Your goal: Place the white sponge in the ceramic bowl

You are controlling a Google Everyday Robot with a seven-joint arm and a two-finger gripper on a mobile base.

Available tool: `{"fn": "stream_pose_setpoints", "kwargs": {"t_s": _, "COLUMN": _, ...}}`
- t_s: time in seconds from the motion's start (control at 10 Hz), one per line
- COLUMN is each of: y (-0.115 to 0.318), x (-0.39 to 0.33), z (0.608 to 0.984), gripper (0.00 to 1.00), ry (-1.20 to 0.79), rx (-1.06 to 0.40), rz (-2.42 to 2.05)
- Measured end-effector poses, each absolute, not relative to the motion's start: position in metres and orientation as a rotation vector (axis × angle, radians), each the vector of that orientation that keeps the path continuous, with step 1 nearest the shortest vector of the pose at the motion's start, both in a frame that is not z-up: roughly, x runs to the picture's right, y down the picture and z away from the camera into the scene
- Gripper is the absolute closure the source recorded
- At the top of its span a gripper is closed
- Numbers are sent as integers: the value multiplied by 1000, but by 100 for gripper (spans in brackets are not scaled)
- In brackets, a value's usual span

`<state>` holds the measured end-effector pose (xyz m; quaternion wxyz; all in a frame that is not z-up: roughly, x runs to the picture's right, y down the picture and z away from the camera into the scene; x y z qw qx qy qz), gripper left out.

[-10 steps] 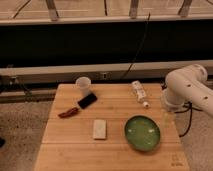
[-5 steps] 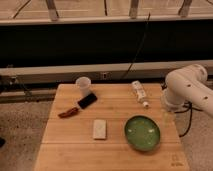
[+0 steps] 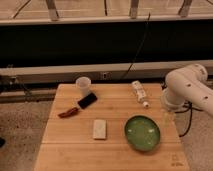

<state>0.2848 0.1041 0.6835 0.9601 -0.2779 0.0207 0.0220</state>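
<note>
The white sponge (image 3: pixel 100 129) lies flat on the wooden table (image 3: pixel 60 155), near its middle. The green ceramic bowl (image 3: pixel 142 132) with a dark rim sits to the sponge's right and holds nothing. My white arm (image 3: pixel 187 90) reaches in from the right. My gripper (image 3: pixel 166 117) hangs down by the table's right edge, just right of the bowl and well away from the sponge.
A translucent white cup (image 3: pixel 83 84) and a black phone (image 3: pixel 87 100) are at the back left. A reddish-brown object (image 3: pixel 68 113) lies left of the sponge. A white bottle (image 3: pixel 139 93) lies at the back right. A dark wall runs behind the table.
</note>
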Motion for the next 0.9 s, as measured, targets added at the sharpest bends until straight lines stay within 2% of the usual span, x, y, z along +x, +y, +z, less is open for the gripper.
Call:
{"fn": "stream_pose_setpoints", "kwargs": {"t_s": 0.5, "y": 103, "x": 278, "z": 684, "gripper": 20, "ry": 43, "rx": -564, "rz": 20}}
{"fn": "stream_pose_setpoints", "kwargs": {"t_s": 0.9, "y": 102, "x": 212, "z": 687, "gripper": 20, "ry": 29, "rx": -579, "rz": -98}}
